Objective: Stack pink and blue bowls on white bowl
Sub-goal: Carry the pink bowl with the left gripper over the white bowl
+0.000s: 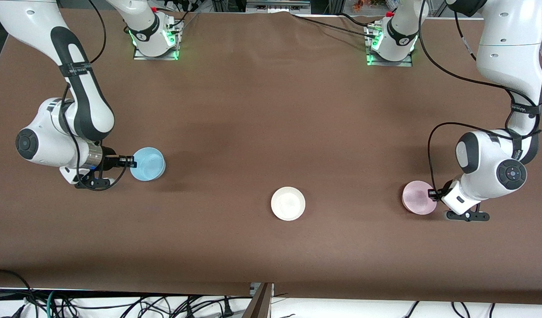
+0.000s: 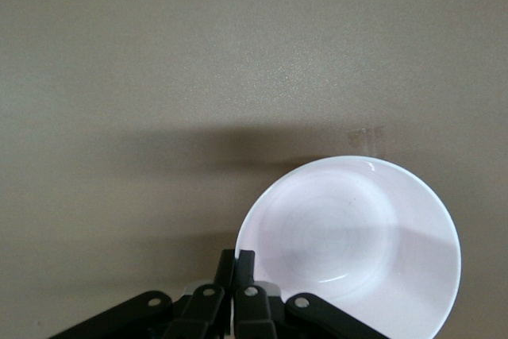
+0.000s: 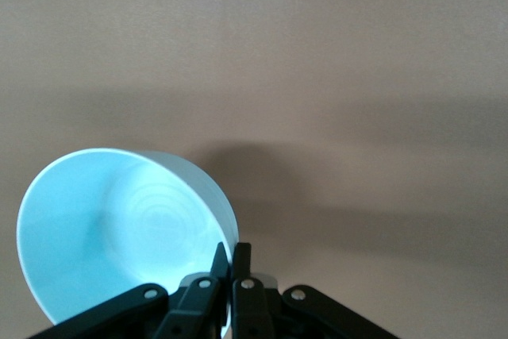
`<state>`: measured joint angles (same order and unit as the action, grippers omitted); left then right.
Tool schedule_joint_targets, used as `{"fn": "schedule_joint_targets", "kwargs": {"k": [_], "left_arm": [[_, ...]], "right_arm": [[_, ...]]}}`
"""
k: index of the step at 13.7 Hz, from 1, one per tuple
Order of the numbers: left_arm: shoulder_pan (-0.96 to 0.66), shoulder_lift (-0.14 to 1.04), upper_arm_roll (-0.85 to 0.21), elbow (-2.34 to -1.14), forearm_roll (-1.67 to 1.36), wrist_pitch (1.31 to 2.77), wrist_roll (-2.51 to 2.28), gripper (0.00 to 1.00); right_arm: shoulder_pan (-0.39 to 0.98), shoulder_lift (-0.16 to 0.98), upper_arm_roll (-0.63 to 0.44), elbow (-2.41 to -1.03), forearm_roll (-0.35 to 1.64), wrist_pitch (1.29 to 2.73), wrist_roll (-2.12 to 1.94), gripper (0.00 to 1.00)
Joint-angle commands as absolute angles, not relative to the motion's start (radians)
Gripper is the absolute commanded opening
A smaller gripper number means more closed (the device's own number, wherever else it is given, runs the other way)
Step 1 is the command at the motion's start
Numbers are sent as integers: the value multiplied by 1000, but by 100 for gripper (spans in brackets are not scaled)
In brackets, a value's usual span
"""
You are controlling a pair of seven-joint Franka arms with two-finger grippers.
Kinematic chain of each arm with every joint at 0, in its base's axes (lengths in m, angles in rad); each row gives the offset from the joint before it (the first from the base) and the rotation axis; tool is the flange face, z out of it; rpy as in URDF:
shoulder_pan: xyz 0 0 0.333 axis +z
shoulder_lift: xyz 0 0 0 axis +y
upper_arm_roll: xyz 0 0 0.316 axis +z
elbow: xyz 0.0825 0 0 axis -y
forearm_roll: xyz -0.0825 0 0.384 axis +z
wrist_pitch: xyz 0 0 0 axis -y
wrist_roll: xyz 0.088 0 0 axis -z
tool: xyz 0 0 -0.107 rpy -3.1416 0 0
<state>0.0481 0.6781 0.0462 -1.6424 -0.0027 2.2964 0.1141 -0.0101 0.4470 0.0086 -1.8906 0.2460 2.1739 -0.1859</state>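
My right gripper (image 1: 131, 162) is shut on the rim of the light blue bowl (image 1: 148, 164) and holds it tilted just above the table, toward the right arm's end. In the right wrist view the fingers (image 3: 230, 253) pinch the blue bowl's (image 3: 119, 228) rim. My left gripper (image 1: 431, 193) is shut on the rim of the pale pink bowl (image 1: 417, 197), over the table toward the left arm's end. In the left wrist view the gripper (image 2: 236, 258) clamps the pink bowl's (image 2: 349, 244) edge. The white bowl (image 1: 288, 203) sits upright and empty on the table between them.
The brown table (image 1: 271, 110) carries nothing else. The arm bases (image 1: 156, 39) (image 1: 392, 44) stand at the edge farthest from the front camera. Cables hang below the table edge nearest the front camera.
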Motion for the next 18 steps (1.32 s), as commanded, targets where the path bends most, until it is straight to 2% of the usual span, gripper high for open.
{"fn": "schedule_joint_targets", "kwargs": {"k": [1, 4, 8, 12, 18], "left_arm": [[46, 672, 48, -1644, 5, 2289, 127, 0], [46, 644, 20, -1634, -23, 2283, 115, 0], [41, 638, 9, -1542, -98, 2172, 100, 0], [31, 638, -72, -1520, -121, 2163, -67, 0], [-118, 643, -77, -1479, -123, 2166, -384, 0]], "right_arm": [[-17, 433, 17, -1878, 267, 2141, -195, 0], [-17, 433, 17, -1876, 267, 2140, -193, 0], [-17, 431, 29, -1876, 267, 2138, -183, 0], [-17, 431, 31, -1876, 267, 2138, -173, 0], [-17, 430, 44, -1876, 276, 2137, -172, 0]]}}
